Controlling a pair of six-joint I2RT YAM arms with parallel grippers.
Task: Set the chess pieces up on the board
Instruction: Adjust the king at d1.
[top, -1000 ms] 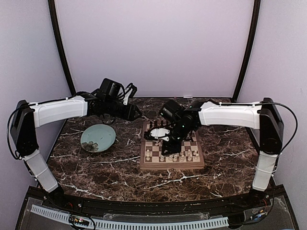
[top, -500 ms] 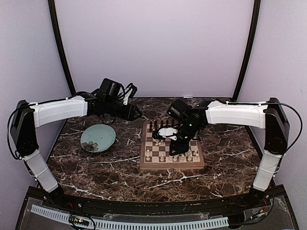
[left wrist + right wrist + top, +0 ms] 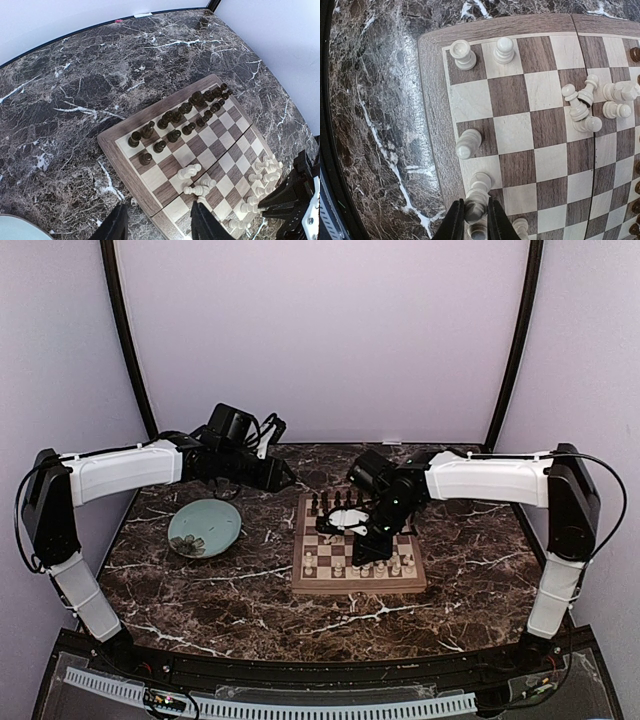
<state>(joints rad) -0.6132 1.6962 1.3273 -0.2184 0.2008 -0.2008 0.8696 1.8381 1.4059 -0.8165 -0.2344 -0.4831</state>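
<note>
We've got the right fingers [image 3: 456,225] clamped on a white piece [image 3: 476,195] at 6 o'clock on the board [image 3: 432,100], left fingers [image 3: 117,227] apart and empty; the close white neighbour [image 3: 468,144] at 12 o'clock could get tipped if we release skewed.

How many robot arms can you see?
2. The left arm stretches in behind the plate; the right arm reaches over the board. None seem hidden.
</note>
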